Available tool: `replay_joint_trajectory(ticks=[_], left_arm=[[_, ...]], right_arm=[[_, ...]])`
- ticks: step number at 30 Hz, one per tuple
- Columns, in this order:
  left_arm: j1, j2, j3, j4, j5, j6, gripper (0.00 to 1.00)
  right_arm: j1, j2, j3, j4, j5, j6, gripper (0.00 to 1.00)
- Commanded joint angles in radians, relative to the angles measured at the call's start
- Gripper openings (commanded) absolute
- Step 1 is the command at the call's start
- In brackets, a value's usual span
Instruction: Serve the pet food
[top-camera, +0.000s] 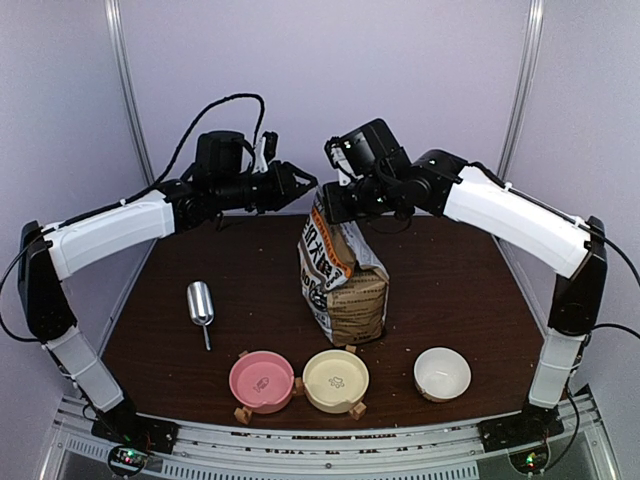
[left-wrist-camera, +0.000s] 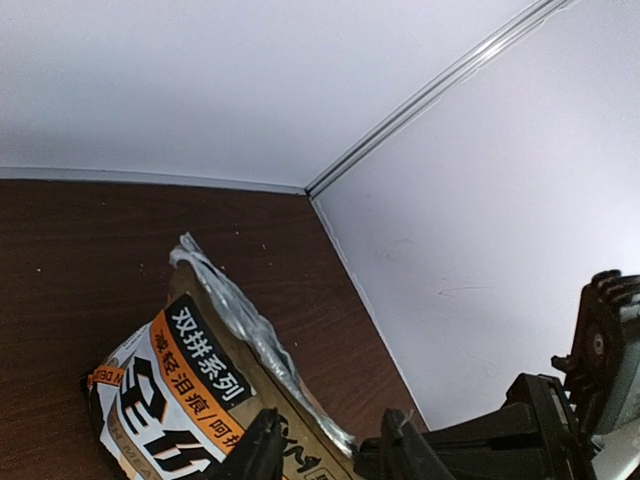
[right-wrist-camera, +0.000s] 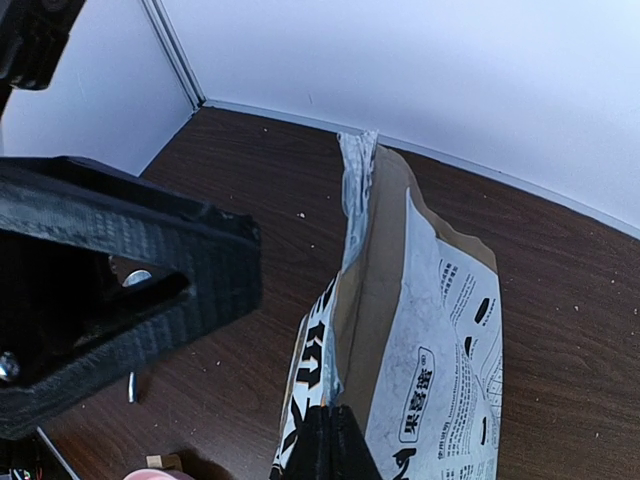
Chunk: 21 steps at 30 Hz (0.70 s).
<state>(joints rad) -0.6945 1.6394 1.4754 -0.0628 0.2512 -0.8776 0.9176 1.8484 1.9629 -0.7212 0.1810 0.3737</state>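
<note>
Left gripper (left-wrist-camera: 330, 428): its own wrist cam shows the jaws parted. The crinkled silver seal of the kraft-brown printed paper bag with an orange band (top-camera: 342, 275) runs down into the gap. Can't tell whether either finger touches it. The top cam only places this gripper up high, just left of the bag's top; the jaw gap isn't readable there.

Shiny metal scoop (top-camera: 200, 303): lies flat on the dark brown wooden bench (top-camera: 450, 290), well left of the bag, handle toward the near edge. Only the top cam shows it clearly.

Near-edge row, top cam: round pink bowl (top-camera: 262, 380) and pale yellow bowl (top-camera: 335, 380) just beside each other. The bag stands upright mid-bench, behind the yellow one.

Right gripper (right-wrist-camera: 333, 440): wrist cam shows the jaws closed together, pinching the bag's top edge. The top cam agrees on where it is, at the bag's upper end, but doesn't show the pinch itself.

White bowl (top-camera: 442, 373): farther right, apart from the other two.

Cross-views: the right wrist cam shows the left gripper large and blurred on its left. The left wrist cam shows the right arm's black body at lower right.

Kibble pellets: not visible in any view. The wrist cams show only paper and foil at the bag top, so I can't tell where the pellets sit.
</note>
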Motion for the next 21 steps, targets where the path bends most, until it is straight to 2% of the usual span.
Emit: replay_joint_trajectory(ticks=[1,9,21], left_arm=[[0.001,0.048,0.038,0.006,0.056,0.026,0.36],[0.001,0.067,0.026,0.024,0.077,0.012,0.29],[0.001,0.098,0.031,0.052,0.098,-0.002,0.29]], right_arm=[[-0.008,-0.041,-0.013,0.022,-0.012,0.017,0.00],[-0.018,-0.046,-0.024,0.027,-0.016,0.035,0.00],[-0.023,-0.045,-0.033,0.033,-0.026,0.036,0.00]])
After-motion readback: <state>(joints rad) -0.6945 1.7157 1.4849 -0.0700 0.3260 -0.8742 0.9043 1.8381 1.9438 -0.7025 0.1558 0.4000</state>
